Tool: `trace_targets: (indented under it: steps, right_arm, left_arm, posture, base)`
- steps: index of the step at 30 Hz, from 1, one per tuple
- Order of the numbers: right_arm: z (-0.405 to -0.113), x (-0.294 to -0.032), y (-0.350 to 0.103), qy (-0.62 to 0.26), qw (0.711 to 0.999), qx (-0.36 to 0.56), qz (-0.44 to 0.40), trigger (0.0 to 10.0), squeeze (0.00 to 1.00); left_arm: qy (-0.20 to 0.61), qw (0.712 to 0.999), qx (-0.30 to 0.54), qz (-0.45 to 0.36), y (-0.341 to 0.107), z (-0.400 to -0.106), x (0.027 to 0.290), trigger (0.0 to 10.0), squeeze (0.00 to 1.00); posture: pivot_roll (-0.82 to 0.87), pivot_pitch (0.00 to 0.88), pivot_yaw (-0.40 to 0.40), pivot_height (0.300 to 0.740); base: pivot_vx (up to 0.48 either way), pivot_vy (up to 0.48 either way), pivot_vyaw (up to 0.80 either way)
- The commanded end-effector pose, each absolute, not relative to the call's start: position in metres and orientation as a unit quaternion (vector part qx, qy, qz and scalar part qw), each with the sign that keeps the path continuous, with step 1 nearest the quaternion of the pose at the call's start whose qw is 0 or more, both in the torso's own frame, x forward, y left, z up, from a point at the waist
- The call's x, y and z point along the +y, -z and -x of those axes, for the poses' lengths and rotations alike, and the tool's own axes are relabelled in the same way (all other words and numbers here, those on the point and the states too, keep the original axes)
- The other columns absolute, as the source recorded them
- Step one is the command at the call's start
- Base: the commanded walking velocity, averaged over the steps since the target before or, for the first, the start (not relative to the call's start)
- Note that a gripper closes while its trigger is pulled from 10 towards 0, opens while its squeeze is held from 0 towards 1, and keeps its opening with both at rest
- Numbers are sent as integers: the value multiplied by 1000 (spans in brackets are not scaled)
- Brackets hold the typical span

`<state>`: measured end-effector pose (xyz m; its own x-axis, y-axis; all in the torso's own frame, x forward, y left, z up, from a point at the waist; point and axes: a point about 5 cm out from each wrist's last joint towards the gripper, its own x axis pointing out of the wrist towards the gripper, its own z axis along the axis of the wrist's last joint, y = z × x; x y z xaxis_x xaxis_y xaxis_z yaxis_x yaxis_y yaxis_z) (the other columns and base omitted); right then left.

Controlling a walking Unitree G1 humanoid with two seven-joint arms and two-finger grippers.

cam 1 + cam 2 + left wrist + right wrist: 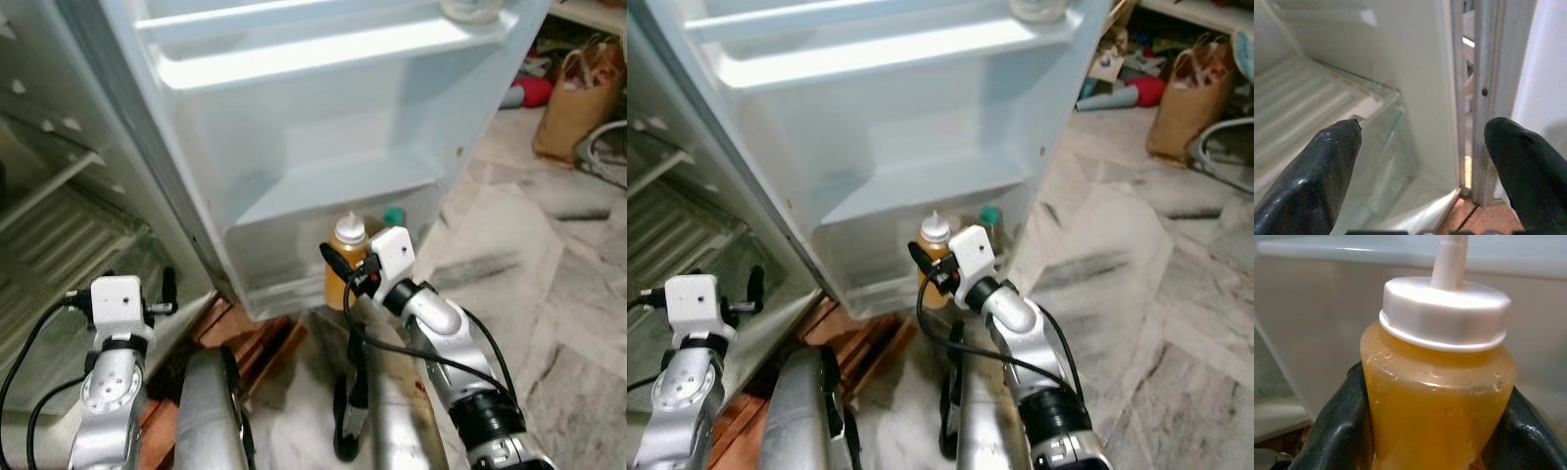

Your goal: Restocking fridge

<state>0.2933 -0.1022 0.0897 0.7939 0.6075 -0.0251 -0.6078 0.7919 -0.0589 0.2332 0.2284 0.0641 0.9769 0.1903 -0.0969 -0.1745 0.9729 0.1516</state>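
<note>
Your right gripper (1437, 431) pinches the amber squeeze bottle (1437, 401) upright at the fridge door's (323, 127) bottom shelf (284, 259); your left gripper (1422, 166) hangs spread by the crisper drawer (1386, 161).

Dim, uneven indoor light; slightly soft frames

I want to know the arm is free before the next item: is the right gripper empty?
No, the right gripper is shut on the squeeze bottle of amber liquid, one black finger on each side.

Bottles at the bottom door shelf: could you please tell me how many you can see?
2: a squeeze bottle held in the right gripper, and a green-capped bottle behind it in the shelf. Others may be hidden.
</note>
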Motion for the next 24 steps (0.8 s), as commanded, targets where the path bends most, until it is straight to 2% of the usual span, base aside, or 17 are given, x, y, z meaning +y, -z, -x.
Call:
trace_targets:
  steps: [1, 11, 17, 24]
  right_arm:
    - [-296, -101, -94, -323, 946, -8, 32, 10000, 0]
    - [-294, -95, -95, -344, 938, -8, 30, 10000, 0]
    - [-292, -88, -95, -370, 929, -6, 36, 10000, 0]
    - [-311, -82, -109, -337, 939, -43, 62, 10000, 0]
  left_arm:
    - [-99, 991, 56, -76, -66, -231, 232, 10000, 0]
    - [-96, 991, 56, -77, -67, -232, 231, 10000, 0]
    - [-94, 991, 54, -77, -69, -235, 231, 10000, 0]
    - [-92, 992, 42, -76, -78, -240, 231, 10000, 0]
  posture:
    - [-12, 140, -4, 563]
    - [-7, 135, 0, 489]
    - [-7, 137, 1, 484]
    - [17, 163, 4, 484]
  base:
    - [0, 0, 0]
    - [0, 0, 0]
    - [0, 0, 0]
    - [0, 0, 0]
